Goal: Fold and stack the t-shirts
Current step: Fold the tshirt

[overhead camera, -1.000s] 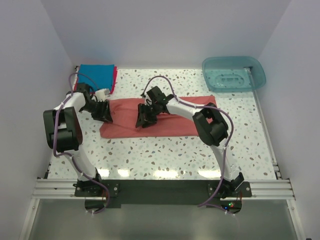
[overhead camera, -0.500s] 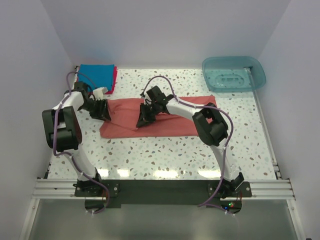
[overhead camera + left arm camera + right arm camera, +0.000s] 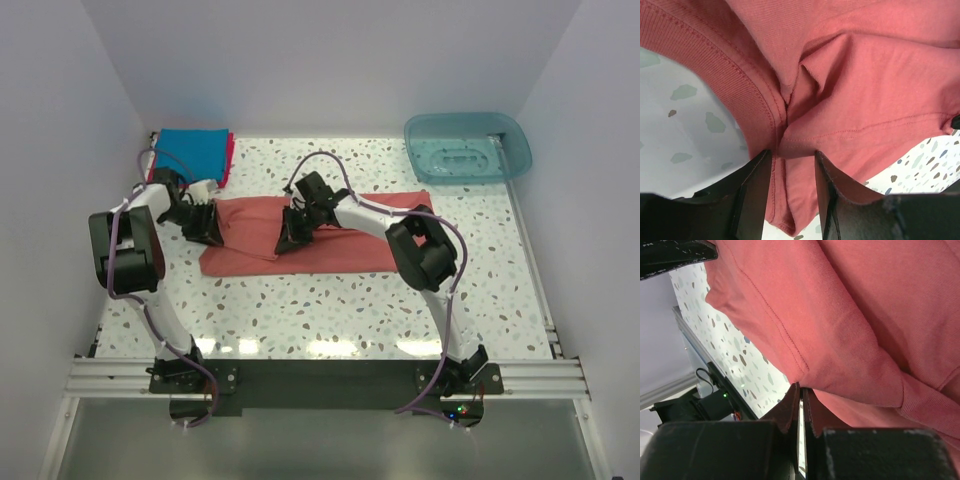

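Note:
The salmon-red t-shirt [image 3: 345, 245] lies stretched across the middle of the table, partly folded over itself. My left gripper [image 3: 207, 228] is at its left end. In the left wrist view a bunched fold of the shirt [image 3: 860, 85] sits between the half-closed jaws of that gripper [image 3: 790, 155], touching both fingers. My right gripper [image 3: 285, 238] is on the shirt's middle, near its front edge. In the right wrist view its tips [image 3: 801, 387] are shut on a thin hemmed edge of the shirt [image 3: 840, 315]. The bright blue t-shirt [image 3: 195, 152] lies folded at the back left, on the crimson-pink one [image 3: 230, 156].
A translucent teal tub [image 3: 468, 148] stands at the back right corner. White walls close in the table [image 3: 330, 300] on the left, right and back. Both arms reach over the table's left half, and their bases sit on the rail at the near edge.
The right gripper has closed on the shirt's edge. The left gripper shifted slightly left and came back, its jaws still open around the fold.

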